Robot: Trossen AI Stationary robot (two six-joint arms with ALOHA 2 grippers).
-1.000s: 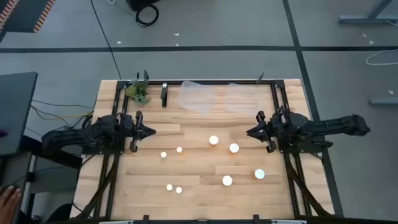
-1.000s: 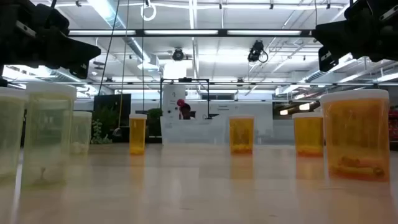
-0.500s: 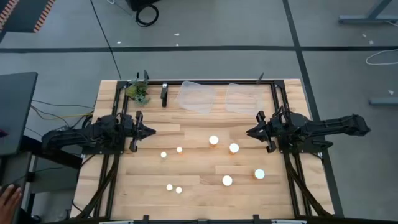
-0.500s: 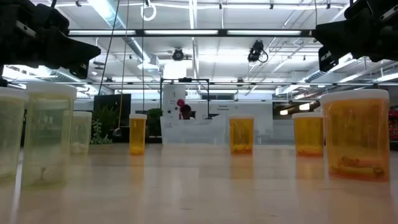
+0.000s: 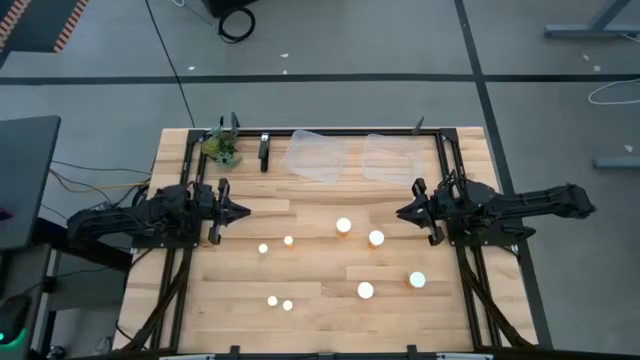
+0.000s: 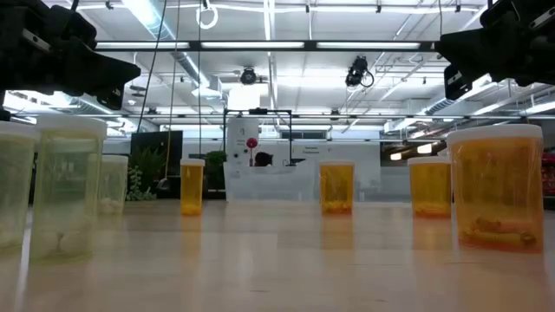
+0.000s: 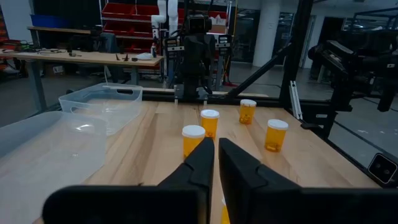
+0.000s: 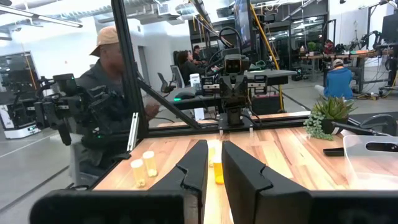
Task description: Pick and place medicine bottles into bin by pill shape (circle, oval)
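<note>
Five amber and three pale bottles with white caps stand upright on the wooden table (image 5: 320,320). Several wider ones stand right of the middle (image 5: 343,225) (image 5: 376,238) (image 5: 417,280) (image 5: 365,290). Several tiny ones stand left of the middle (image 5: 263,248) (image 5: 288,240) (image 5: 271,300) (image 5: 287,305). My left gripper (image 5: 243,212) hovers shut at the table's left, pointing right. My right gripper (image 5: 400,212) hovers slightly open at the right, pointing left. Both are empty and above the bottles. The left wrist view shows wide bottles (image 7: 193,140) ahead, and the right wrist view shows tiny ones (image 8: 137,172).
Two clear plastic bins (image 5: 317,156) (image 5: 395,158) sit side by side at the far edge. A small green plant (image 5: 222,148) and a dark upright piece (image 5: 264,152) stand at the far left. A person (image 8: 112,99) stands beyond the table's left side.
Both arms and all bottles have kept still. A person's hand beside the table's near left corner has gone out of view.
</note>
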